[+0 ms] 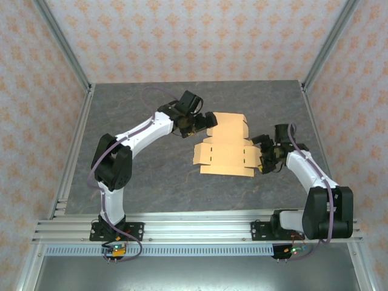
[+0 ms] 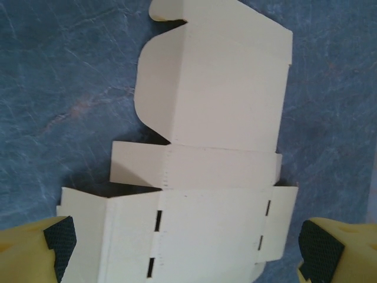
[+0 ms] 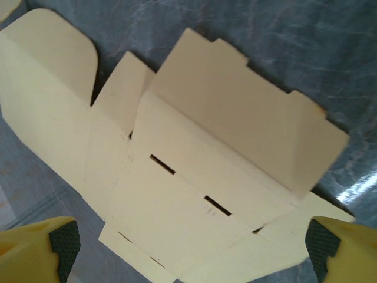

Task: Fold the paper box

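Observation:
The paper box (image 1: pixel 223 145) is a tan die-cut sheet with slots and flaps, lying mid-table, mostly flat with some flaps raised. My left gripper (image 1: pixel 203 122) hovers at its far left end, jaws open. In the left wrist view the paper box (image 2: pixel 218 88) spreads below the left gripper (image 2: pixel 189 250), and its yellow fingers (image 2: pixel 59 243) stand wide on either side without touching it. My right gripper (image 1: pixel 264 155) is at the sheet's right edge, open. Seen from the right wrist, the slotted panel of the paper box (image 3: pixel 194 177) lies under the open right gripper (image 3: pixel 193 253), with one long flap tilted up.
The grey marbled table (image 1: pixel 139 182) is bounded by metal frame posts (image 1: pixel 63 51) and patterned walls. An aluminium rail (image 1: pixel 194 227) carrying both arm bases runs along the near edge.

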Controlling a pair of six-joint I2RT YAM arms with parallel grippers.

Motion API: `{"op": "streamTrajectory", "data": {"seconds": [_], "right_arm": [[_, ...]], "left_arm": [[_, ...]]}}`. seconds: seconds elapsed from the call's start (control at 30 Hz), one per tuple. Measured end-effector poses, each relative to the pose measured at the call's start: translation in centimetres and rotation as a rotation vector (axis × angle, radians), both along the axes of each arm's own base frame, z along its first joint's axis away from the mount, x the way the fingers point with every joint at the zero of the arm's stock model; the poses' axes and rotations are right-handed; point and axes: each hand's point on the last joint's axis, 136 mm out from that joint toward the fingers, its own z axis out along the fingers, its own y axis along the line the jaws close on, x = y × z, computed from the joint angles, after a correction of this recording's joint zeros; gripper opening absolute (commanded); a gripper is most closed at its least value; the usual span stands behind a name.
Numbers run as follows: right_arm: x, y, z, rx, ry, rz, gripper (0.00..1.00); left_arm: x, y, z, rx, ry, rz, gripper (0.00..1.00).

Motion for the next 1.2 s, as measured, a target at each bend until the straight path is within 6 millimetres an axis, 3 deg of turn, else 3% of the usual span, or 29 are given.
{"op": "streamTrajectory", "data": {"seconds": [0.17,0.33,0.5,0.6,0.67,0.8,0.9,0.97,1.07,1.2], "right_arm": [[0.8,-0.9,-1.1,0.007,0.046,0.037,0.99],[4.8,-1.1,-2.2,-0.059,-0.011,0.192,0.98],[7.6,-0.1,-3.3,-0.090,-0.047,0.317,0.94],[9.3,2.7,-2.8,-0.067,-0.095,0.402,0.91],[9.5,6.1,-2.0,-0.010,-0.133,0.477,0.92],[6.8,14.3,-0.2,0.087,-0.181,0.680,0.95],[4.3,18.5,1.5,0.135,-0.215,0.810,0.96],[4.0,18.6,2.7,0.110,-0.249,0.849,0.97],[5.5,15.8,4.2,0.008,-0.317,0.861,0.97],[8.2,12.7,5.0,-0.097,-0.372,0.902,0.91]], "left_arm": [[-1.0,0.3,-2.3,0.057,0.005,-0.036,1.00],[-0.7,1.4,-3.2,0.143,-0.050,-0.073,1.00],[-0.9,3.3,-4.0,0.186,-0.073,-0.070,1.00],[-1.0,5.3,-4.3,0.202,-0.070,-0.039,1.00],[-1.0,7.0,-4.1,0.215,-0.072,-0.005,1.00],[-0.9,10.9,-2.8,0.255,-0.100,0.071,1.00],[-1.1,13.6,-2.1,0.299,-0.118,0.124,1.00],[-1.5,15.0,-2.4,0.314,-0.110,0.150,1.00],[-2.4,16.1,-3.9,0.333,-0.073,0.161,1.00],[-3.8,16.2,-5.7,0.322,-0.019,0.169,1.00]]}}
